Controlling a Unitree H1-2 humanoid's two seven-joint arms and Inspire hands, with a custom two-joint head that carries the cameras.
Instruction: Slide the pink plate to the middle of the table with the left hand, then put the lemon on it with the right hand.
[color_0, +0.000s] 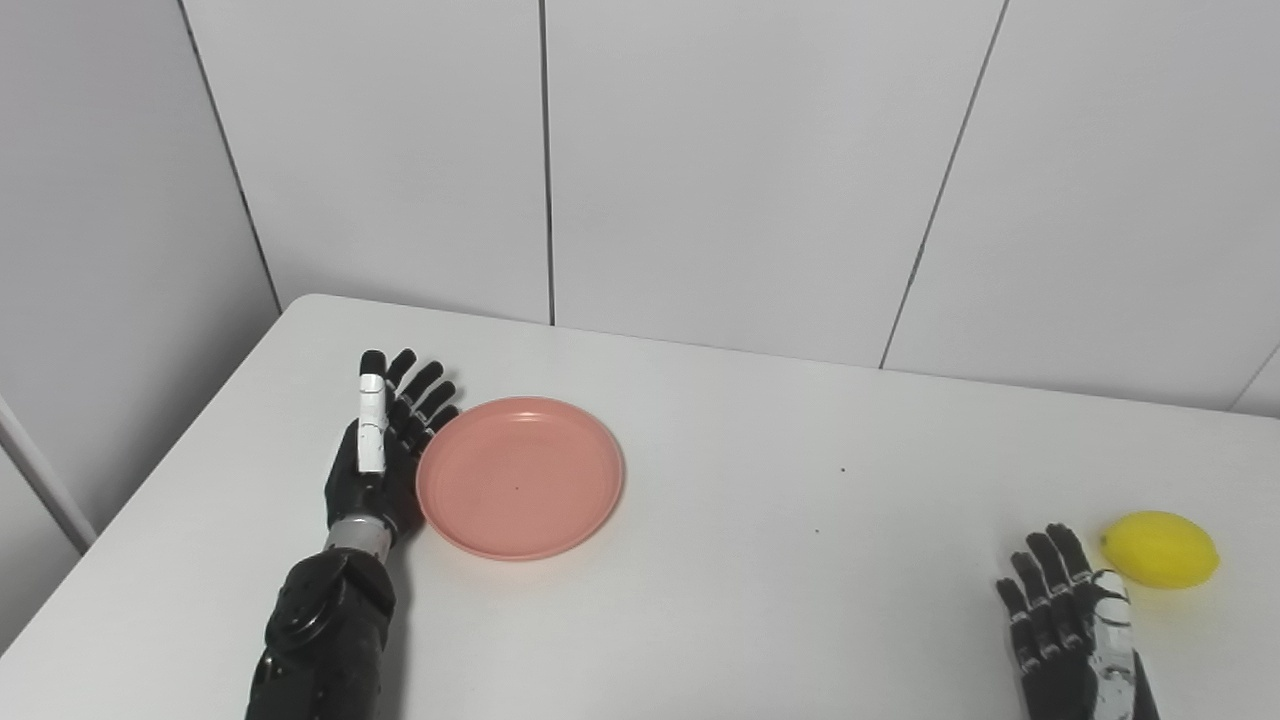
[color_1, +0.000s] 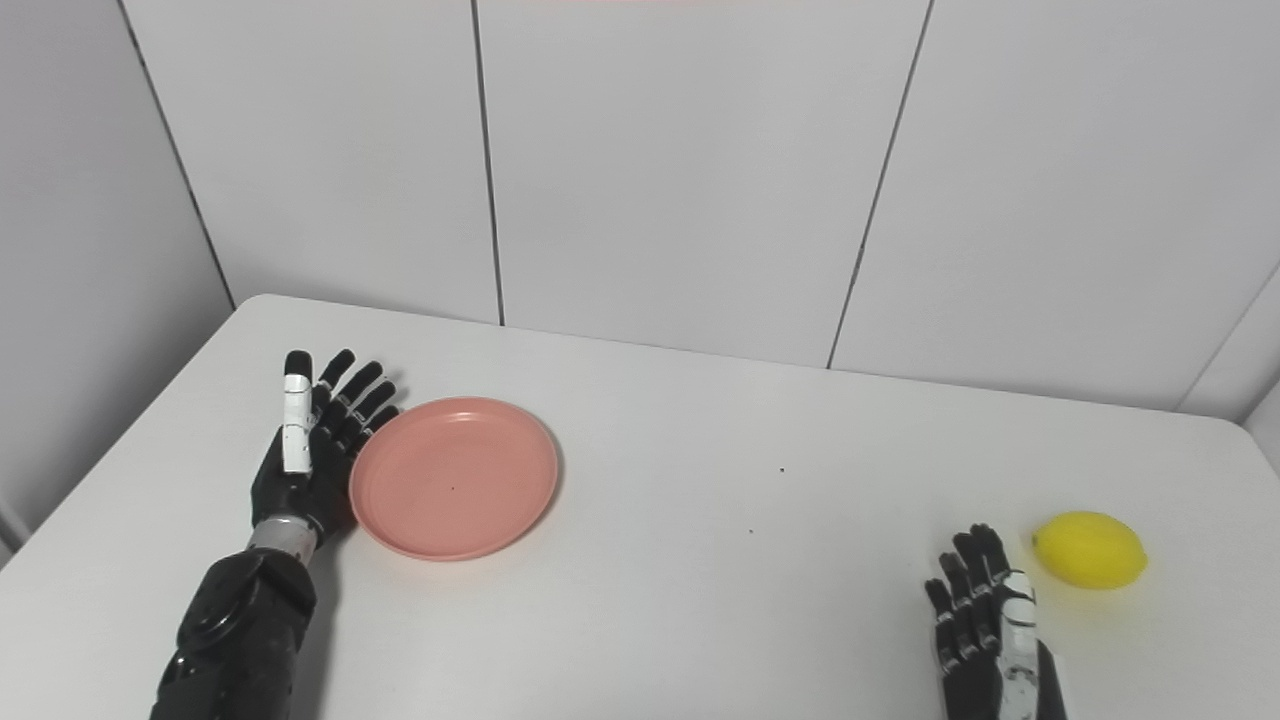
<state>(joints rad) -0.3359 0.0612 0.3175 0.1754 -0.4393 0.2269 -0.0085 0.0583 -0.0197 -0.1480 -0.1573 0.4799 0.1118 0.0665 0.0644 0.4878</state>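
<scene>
A round pink plate (color_0: 520, 476) lies flat on the left half of the white table (color_0: 760, 560), with nothing on it. My left hand (color_0: 385, 440) stands on edge against the plate's left rim, open, fingers straight and pointing away from me. A yellow lemon (color_0: 1160, 549) rests on the table at the far right. My right hand (color_0: 1065, 625) is near the front edge, just left of the lemon and a little nearer to me, open and apart from the fruit.
The table's back edge meets a white panelled wall (color_0: 740, 170). Its left edge runs diagonally past my left arm (color_0: 325, 630). Between plate and lemon lies bare tabletop with a few tiny dark specks.
</scene>
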